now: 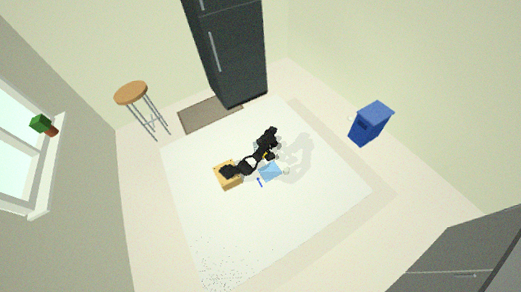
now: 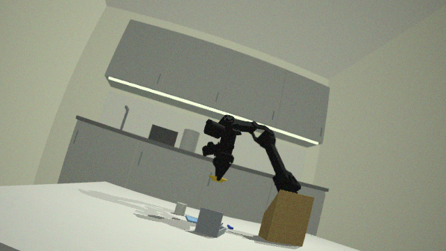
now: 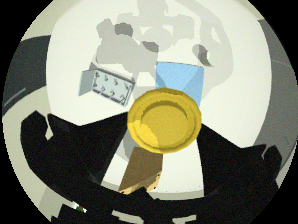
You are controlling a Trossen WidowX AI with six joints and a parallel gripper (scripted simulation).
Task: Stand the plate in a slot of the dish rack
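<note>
Over a broad white table [image 1: 231, 230] [image 2: 70, 209] [image 3: 240, 100], the black arm [image 1: 267, 140] [image 2: 277, 160] carries its catch aloft: the pick-up looks done, the transfer to the rack in hand. Behind the claw, a wooden block [image 1: 232, 186] [image 2: 289, 219] [image 3: 142, 165] bears the arm's base.

Below the claw and off to one side waits the grey dish rack [image 1: 255, 145] [image 2: 209, 222] [image 3: 86, 82], its posts in rows beside a tall end panel. The next move calls for travel over the rack, a turn of the plate onto its edge, and a lowering between the rails; the panel and posts could catch a rim brought in low or askew.

A pale blue mat [image 1: 270, 171] [image 2: 191, 219] [image 3: 180, 75] lies beneath the claw on its other side. The yellow plate [image 2: 213, 178] [image 3: 165, 122], roughly level and well off the table, is clamped in the claw [image 1: 266, 155] [image 2: 218, 178] [image 3: 164, 121], whose fingers stand wide across it.

Lower down, beyond the mat, stands a pale cup [image 1: 286, 171] [image 2: 180, 208]; a small blue utensil [image 1: 259, 181] [image 2: 230, 226] lies near the mat, towards the base. Neither appears to bar the route.
</note>
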